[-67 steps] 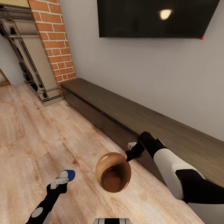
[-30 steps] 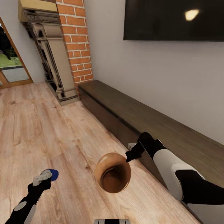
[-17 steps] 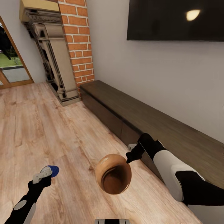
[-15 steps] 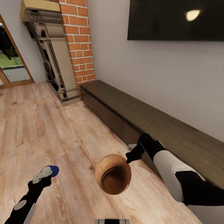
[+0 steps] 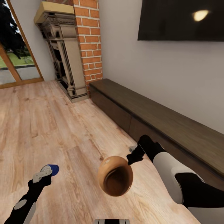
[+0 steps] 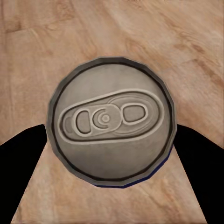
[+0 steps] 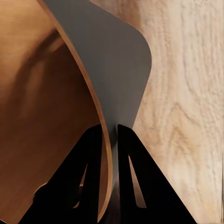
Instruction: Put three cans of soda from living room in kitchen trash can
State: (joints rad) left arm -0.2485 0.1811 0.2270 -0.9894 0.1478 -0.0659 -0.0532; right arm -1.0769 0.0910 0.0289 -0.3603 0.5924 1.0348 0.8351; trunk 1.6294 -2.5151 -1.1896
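One blue soda can (image 6: 111, 121) clamped in left end effector (image 5: 46, 172); bin rim (image 7: 95, 107) pinched by right end effector (image 7: 110, 154).

Light wood plank floor (image 5: 46, 124). Long dark low cabinet (image 5: 155, 121) along grey wall (image 5: 149, 71), black TV (image 5: 183, 20) above with light reflection. Brick column (image 5: 90, 40) beside fireplace (image 5: 62, 56). Probably glazed door (image 5: 15, 59), greenery outside.

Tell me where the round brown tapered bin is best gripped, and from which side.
Best by the thin rim wall of the round brown tapered bin, one finger inside and one outside, coming from its open mouth. The wall is thin enough to pinch, as the right gripper holds it now.
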